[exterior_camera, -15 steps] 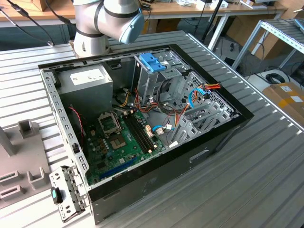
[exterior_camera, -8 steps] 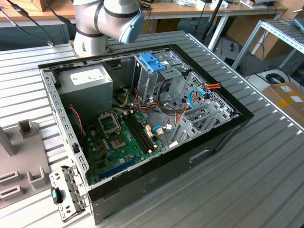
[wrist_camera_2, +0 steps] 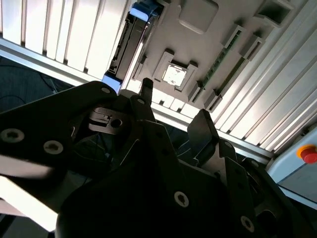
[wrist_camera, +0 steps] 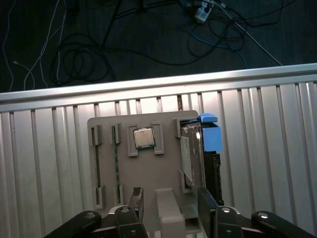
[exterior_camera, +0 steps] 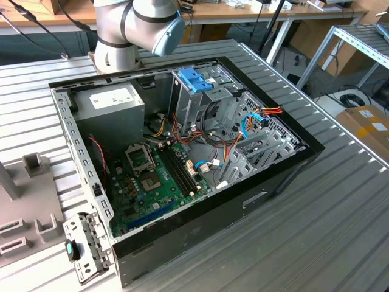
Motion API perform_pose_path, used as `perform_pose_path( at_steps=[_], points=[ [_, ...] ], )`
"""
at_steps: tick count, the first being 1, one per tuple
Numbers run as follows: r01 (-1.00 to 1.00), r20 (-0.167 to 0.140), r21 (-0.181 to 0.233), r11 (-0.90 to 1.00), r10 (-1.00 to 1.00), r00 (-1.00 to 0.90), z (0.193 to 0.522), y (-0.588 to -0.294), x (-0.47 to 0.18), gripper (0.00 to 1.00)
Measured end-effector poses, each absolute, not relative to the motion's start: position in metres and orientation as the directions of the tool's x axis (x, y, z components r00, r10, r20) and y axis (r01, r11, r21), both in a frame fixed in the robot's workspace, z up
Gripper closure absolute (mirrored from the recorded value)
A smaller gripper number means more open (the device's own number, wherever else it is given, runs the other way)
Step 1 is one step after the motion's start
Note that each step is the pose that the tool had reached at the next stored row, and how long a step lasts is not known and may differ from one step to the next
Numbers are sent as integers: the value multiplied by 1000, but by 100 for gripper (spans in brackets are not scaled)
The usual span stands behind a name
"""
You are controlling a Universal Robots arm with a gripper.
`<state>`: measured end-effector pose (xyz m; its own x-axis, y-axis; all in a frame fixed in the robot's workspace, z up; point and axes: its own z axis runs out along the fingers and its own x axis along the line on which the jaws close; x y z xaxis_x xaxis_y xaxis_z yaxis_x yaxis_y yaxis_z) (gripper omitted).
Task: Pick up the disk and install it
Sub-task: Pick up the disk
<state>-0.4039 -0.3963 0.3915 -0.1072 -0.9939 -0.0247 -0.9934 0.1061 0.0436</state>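
Note:
The disk (wrist_camera: 198, 156) stands on edge in a slot of a grey holder tray (wrist_camera: 106, 153). It has a white label on its side and bright blue carrier rails at its end. In the second wrist view the disk (wrist_camera_2: 128, 42) runs along the same tray's edge. My gripper (wrist_camera: 170, 197) hangs above the tray's near end, open, with nothing held. Both fingertips are well above the disk, apart from it. A grey post of the tray lies below the gap between the fingers. The gripper (wrist_camera_2: 173, 106) also stands open in the second wrist view.
The tray also holds a processor chip (wrist_camera: 143, 138) and memory sticks (wrist_camera: 116, 163) in slots. In the exterior view an open computer case (exterior_camera: 285, 176) lies on the ribbed metal table (exterior_camera: 340, 231), with a drive cage under a blue latch (exterior_camera: 194, 79), a power-supply box (exterior_camera: 112, 103) and a motherboard (exterior_camera: 152, 176).

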Motion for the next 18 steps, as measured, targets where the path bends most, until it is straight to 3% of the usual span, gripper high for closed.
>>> perform_pose_path(
  at_steps=[18],
  points=[
    [-993,-29,44,106,-994,-107,384,-393,-404,44]
  ],
)
